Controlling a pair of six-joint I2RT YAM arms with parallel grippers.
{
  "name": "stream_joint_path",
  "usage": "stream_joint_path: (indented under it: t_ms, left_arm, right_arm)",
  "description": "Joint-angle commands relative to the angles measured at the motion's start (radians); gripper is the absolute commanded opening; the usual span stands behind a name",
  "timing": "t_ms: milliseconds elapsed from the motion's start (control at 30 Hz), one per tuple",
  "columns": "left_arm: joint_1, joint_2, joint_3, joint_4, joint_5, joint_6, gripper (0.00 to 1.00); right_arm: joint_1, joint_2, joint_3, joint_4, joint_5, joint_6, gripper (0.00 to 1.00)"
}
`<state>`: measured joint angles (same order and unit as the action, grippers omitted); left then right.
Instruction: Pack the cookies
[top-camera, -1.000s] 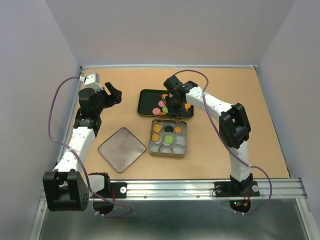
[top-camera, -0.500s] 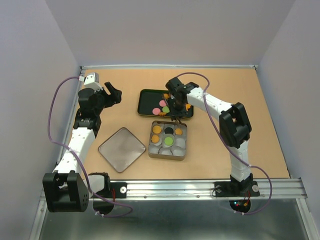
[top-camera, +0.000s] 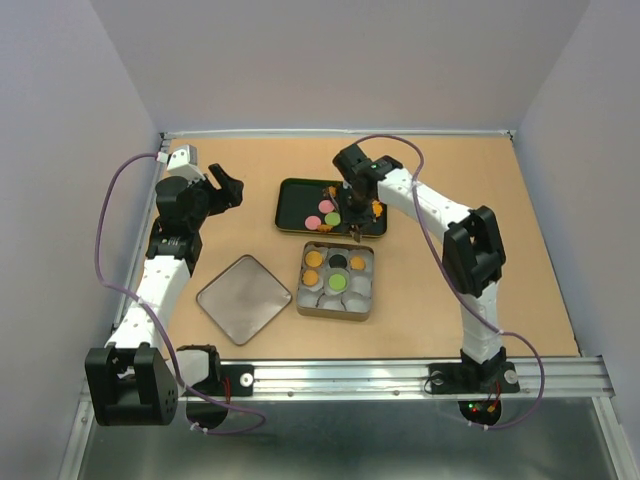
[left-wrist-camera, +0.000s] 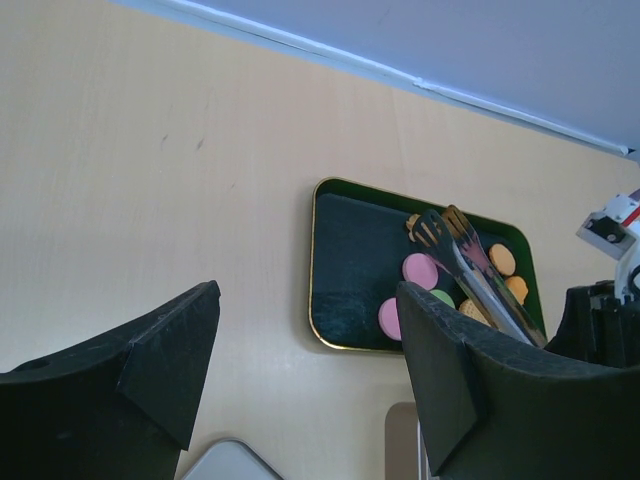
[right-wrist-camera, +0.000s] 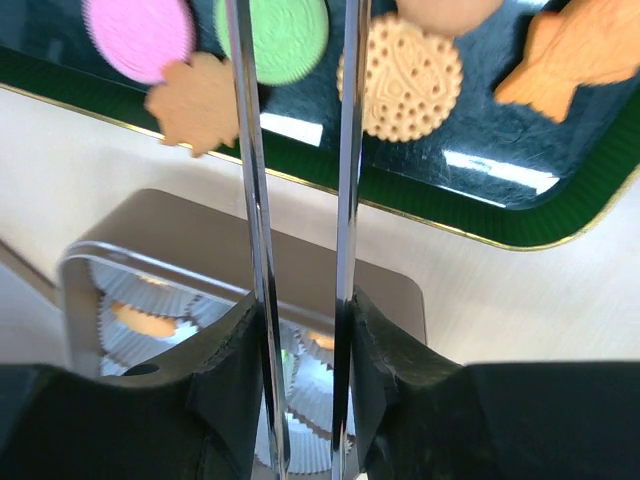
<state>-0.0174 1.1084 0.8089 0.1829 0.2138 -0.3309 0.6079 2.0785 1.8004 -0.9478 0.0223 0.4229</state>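
Looking at the rig: left arm (top-camera: 160, 285) and right arm (top-camera: 428, 205) are both wearing white link shells with chunky black joint housings (top-camera: 470, 250). A black base block (top-camera: 128, 382) is carrying the left one. A purple cable (top-camera: 99, 235) is looping off the left arm, a matching cable (top-camera: 388, 138) is arcing off the right. A green LED (top-camera: 372, 166) is glowing on the right wrist, and small status lights (top-camera: 471, 406) are glowing at its base. Left gripper (left-wrist-camera: 308, 292) fingers (left-wrist-camera: 160, 350) are showing matte black and wedge-shaped; right gripper (right-wrist-camera: 302, 300) fingers (right-wrist-camera: 400, 400) are showing the same black.
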Motion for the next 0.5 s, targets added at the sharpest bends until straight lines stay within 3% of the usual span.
stream_joint_path:
  t_ms: [0, 233, 467]
  left_arm:
    - [0.004, -0.033, 0.004, 0.046, 0.013, 0.001, 0.82]
    - [0.004, -0.033, 0.003, 0.044, 0.004, 0.006, 0.82]
    - [0.004, -0.028, 0.01, 0.041, -0.005, 0.01, 0.82]
  right_arm:
    - [-0.011, -0.11, 0.134, -0.031, 0.039, -0.01, 0.33]
    - [-0.01, -0.236, 0.162, -0.158, 0.051, -0.041, 0.33]
    - [-0.011, -0.484, -0.019, -0.253, -0.062, -0.029, 0.33]
